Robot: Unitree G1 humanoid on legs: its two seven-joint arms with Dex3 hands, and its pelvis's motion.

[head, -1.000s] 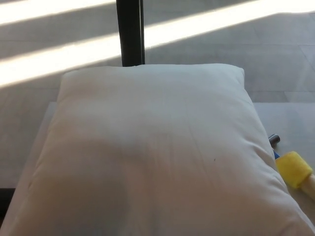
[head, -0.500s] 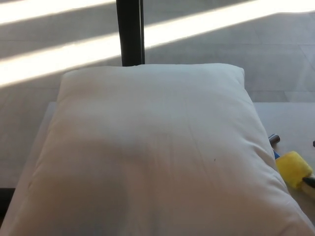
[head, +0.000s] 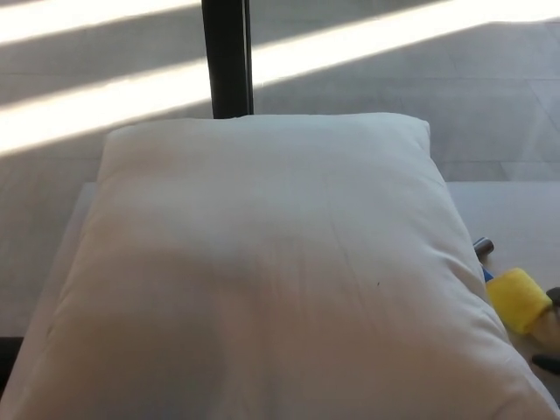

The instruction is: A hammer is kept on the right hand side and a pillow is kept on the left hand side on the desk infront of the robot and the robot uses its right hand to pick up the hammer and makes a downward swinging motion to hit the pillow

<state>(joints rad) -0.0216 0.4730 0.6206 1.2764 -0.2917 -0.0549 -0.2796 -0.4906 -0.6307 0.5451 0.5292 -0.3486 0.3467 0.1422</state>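
Observation:
A large white pillow (head: pixel 262 271) fills most of the head view and lies on the desk. The hammer (head: pixel 520 299) lies at the right edge, close against the pillow's side, with a yellow part showing and a small metal end (head: pixel 483 246) behind it. Only the black tips of my right hand (head: pixel 548 360) show at the right border. They stand apart, one fingertip (head: pixel 554 294) above the hammer's pale handle and one below it, not closed on it. The rest of the hand is cut off by the frame. My left hand does not show.
A pale strip of desk (head: pixel 516 219) shows to the right of the pillow. Beyond it is a grey floor with bright sun stripes, and a dark upright post (head: pixel 226 57) stands behind the pillow.
The camera has shifted slightly. Black fingertips of my right hand have come further in at the right edge, now on both sides of the hammer's handle. Pillow and hammer lie as before.

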